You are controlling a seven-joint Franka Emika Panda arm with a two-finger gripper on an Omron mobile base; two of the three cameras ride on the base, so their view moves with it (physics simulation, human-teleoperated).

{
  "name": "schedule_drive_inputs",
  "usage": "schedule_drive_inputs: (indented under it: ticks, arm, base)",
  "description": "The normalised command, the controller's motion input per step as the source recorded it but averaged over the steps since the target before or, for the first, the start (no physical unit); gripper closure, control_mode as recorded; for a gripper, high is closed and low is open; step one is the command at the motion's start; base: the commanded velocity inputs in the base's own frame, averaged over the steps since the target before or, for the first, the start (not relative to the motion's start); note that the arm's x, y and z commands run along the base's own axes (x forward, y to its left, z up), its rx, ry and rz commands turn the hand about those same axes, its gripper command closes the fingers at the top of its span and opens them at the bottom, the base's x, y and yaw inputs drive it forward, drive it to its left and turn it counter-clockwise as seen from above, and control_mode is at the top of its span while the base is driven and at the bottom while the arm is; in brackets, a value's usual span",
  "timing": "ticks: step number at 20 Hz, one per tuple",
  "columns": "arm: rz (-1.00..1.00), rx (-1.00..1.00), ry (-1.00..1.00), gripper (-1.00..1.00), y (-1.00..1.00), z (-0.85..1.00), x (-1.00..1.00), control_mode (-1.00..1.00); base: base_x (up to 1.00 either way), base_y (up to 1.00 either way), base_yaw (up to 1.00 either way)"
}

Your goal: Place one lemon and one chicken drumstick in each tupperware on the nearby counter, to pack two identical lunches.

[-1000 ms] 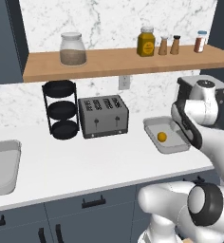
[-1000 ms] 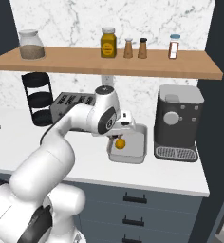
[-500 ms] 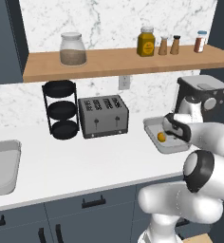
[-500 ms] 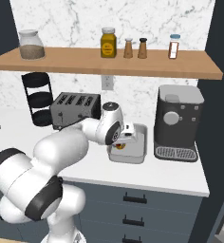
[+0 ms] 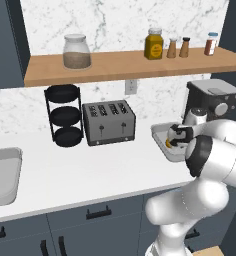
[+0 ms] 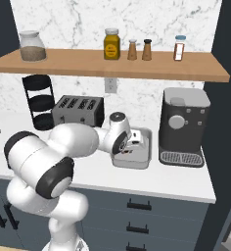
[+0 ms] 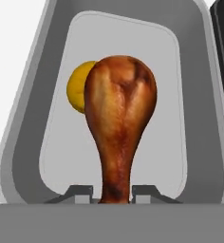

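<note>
Two-finger gripper (image 7: pixel 116 193) clamped on glazed brown chicken drumstick (image 7: pixel 119 114) above grey rectangular tupperware (image 7: pixel 33 95); releasing high risks it bouncing off round yellow lemon (image 7: pixel 78 88).

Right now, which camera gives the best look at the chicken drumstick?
The hand view: the chicken drumstick hangs from the shut jaws over the grey tupperware, hiding part of the lemon. In both base views the arm blocks it.
</note>
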Motion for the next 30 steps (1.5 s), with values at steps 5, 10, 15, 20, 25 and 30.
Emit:
schedule_drive_inputs:
  ticks: [5, 10, 15, 20, 25, 30]
  arm:
    - [0.00, 0.00, 0.00, 1.00, -0.16, 0.00, 0.51, -1.00]
    - [0.00, 0.00, -0.02, 1.00, -0.01, -0.37, 0.00, -1.00]
    - [0.00, 0.00, 0.00, -1.00, 0.00, -0.02, 0.00, -1.00]
    - [0.00, 0.00, 0.00, -1.00, 0.00, 0.17, 0.00, -1.00]
    - [0.00, 0.00, 0.00, -1.00, 0.00, 0.21, 0.00, -1.00]
    - [0.00, -0.01, 0.00, -1.00, 0.02, 0.70, -0.34, -1.00]
  base:
    - [0.00, 0.00, 0.00]
    - [0.00, 0.00, 0.00]
    - [0.00, 0.00, 0.00]
    - [0.00, 0.00, 0.00]
    - [0.00, 0.00, 0.00]
    - [0.00, 0.00, 0.00]
